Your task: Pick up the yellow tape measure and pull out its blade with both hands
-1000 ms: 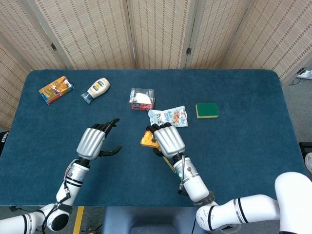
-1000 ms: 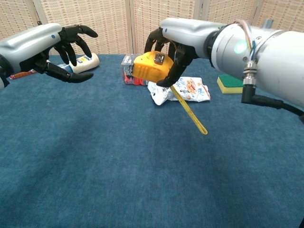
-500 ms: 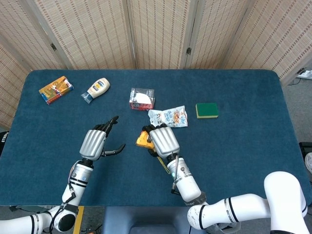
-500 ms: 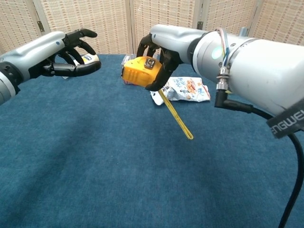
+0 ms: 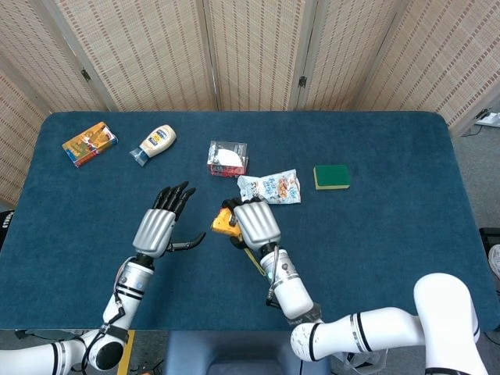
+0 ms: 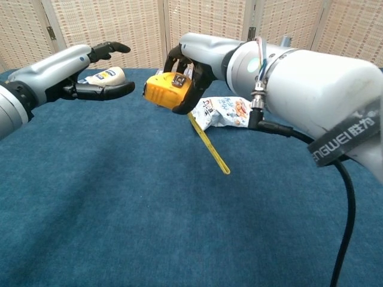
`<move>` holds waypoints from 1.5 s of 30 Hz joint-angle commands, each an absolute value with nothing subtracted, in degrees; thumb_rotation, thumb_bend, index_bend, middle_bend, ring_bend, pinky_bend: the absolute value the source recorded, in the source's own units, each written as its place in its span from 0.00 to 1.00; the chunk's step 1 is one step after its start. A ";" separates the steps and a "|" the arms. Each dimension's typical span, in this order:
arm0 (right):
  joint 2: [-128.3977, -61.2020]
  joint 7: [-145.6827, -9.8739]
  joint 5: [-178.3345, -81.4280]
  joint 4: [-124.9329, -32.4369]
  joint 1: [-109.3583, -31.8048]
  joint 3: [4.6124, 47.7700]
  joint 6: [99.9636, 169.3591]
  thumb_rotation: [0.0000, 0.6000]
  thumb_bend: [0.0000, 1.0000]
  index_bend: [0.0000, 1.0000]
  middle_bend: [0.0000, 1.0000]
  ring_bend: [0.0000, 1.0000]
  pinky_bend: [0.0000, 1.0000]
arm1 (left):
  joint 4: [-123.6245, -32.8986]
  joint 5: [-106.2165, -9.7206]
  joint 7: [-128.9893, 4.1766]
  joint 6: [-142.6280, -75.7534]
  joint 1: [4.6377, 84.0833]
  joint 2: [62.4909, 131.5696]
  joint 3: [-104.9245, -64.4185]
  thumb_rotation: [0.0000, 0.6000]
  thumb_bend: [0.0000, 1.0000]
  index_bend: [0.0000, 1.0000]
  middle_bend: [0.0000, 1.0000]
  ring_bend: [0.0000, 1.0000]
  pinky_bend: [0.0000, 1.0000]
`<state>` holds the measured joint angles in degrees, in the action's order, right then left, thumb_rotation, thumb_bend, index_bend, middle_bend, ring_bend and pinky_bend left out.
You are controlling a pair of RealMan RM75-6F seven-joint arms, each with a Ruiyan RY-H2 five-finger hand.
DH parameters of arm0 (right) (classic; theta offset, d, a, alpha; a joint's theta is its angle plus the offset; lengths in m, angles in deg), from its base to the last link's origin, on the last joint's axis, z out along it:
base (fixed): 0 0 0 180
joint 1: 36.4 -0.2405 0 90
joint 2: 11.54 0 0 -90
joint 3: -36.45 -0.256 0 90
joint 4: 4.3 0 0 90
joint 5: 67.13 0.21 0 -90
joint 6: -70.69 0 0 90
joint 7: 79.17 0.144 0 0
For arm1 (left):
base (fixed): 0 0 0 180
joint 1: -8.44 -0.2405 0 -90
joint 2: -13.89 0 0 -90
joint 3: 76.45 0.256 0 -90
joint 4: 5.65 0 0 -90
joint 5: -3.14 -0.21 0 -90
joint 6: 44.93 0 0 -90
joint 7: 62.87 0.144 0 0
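Note:
My right hand (image 5: 253, 224) (image 6: 190, 67) grips the yellow tape measure (image 5: 223, 222) (image 6: 164, 92) and holds it above the blue table (image 5: 391, 234). A short length of yellow blade (image 6: 208, 145) hangs down and to the right from the case, its tip free in the air. My left hand (image 5: 160, 224) (image 6: 96, 70) is open just left of the case, fingers spread and thumb pointing toward it, with a small gap between them.
On the far side of the table lie an orange packet (image 5: 89, 143), a mayonnaise bottle (image 5: 155, 143), a small clear box (image 5: 227, 158), a white snack bag (image 5: 270, 187) (image 6: 224, 111) and a green sponge (image 5: 331, 176). A woven screen stands behind the table.
My right hand has carried the tape measure leftward toward my left hand. My left hand has moved right and opened its fingers wider. The gap between them has shrunk.

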<state>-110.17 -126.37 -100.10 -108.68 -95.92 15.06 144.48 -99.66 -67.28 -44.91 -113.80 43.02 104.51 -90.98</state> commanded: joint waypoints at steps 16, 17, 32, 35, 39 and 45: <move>-112.72 -125.02 -98.62 -104.63 -98.01 13.86 143.09 1.00 0.30 0.47 0.39 0.44 0.28 | -98.21 -66.26 -44.83 -112.72 44.78 105.84 -90.94 0.38 0.32 0.00 0.00 0.00 0.00; -112.86 -124.97 -98.56 -104.47 -98.12 13.80 143.01 1.00 0.30 0.47 0.39 0.44 0.28 | -98.19 -66.27 -44.89 -112.71 44.86 105.93 -90.96 0.38 0.32 0.00 0.00 0.00 0.00; -114.37 -123.78 -98.61 -102.44 -99.30 12.96 142.37 1.00 0.30 0.47 0.39 0.45 0.28 | -97.36 -64.96 -44.74 -112.28 46.03 107.47 -91.22 0.37 0.32 0.00 0.00 0.00 0.00; -114.39 -123.65 -98.77 -102.35 -99.34 12.96 142.44 1.00 0.30 0.47 0.39 0.45 0.28 | -97.23 -64.58 -44.78 -112.14 46.14 107.67 -91.19 0.37 0.32 0.00 0.00 0.00 0.00; -114.51 -123.39 -98.80 -102.18 -99.50 12.95 142.06 1.00 0.30 0.47 0.39 0.45 0.28 | -97.19 -64.30 -44.52 -112.28 46.27 107.84 -91.20 0.37 0.32 0.00 0.00 0.00 0.00; -114.56 -123.32 -99.01 -102.02 -99.62 13.23 141.85 1.00 0.30 0.47 0.39 0.45 0.28 | -97.02 -63.50 -44.25 -112.04 46.46 107.95 -91.22 0.38 0.32 0.00 0.00 0.00 0.00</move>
